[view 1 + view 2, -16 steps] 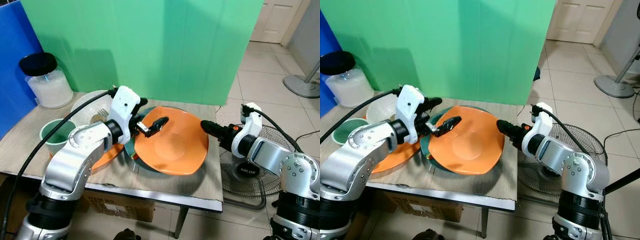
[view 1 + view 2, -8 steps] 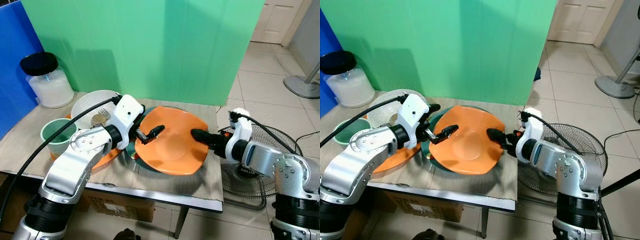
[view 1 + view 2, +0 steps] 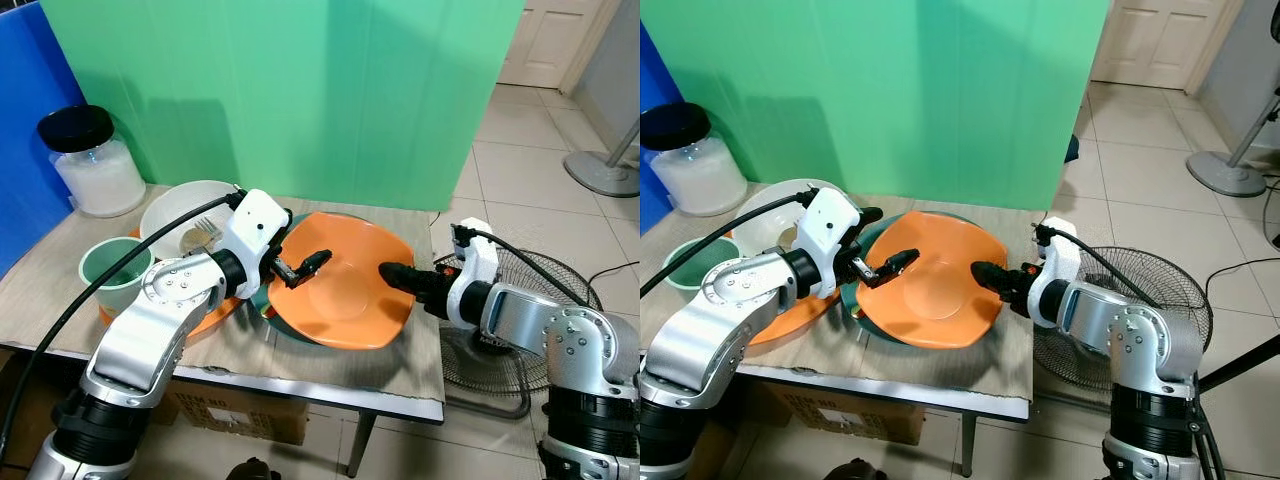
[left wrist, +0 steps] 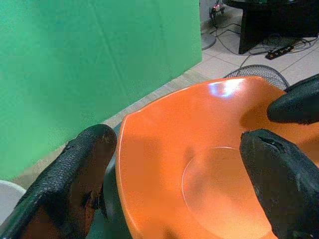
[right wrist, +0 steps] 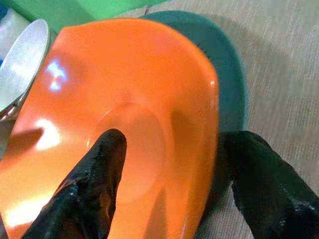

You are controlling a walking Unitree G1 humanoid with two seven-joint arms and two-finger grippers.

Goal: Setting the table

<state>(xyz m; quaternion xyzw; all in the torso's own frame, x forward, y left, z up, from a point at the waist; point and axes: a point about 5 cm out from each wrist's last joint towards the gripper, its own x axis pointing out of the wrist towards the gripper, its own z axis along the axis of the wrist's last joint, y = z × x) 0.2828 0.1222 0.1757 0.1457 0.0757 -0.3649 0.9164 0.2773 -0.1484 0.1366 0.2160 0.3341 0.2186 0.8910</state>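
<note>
A green screen [image 3: 300, 90] stands behind your cloth-covered desk [image 3: 60, 290]. Your left hand [image 3: 295, 265] reaches in with its elbow bent, fingers apart, straddling the near-left rim of the orange plate [image 3: 350, 290]: one finger inside, one outside. Your right hand [image 3: 985, 275] comes in low from the desk's right edge, fingers also spread across the opposite rim, not clamped. The orange plate sits on a dark green plate [image 5: 229, 69] near the desk's right edge. To the left lie a white bowl [image 3: 180, 215], a green cup [image 3: 110, 270] and a black-lidded jar [image 3: 95, 165].
</note>
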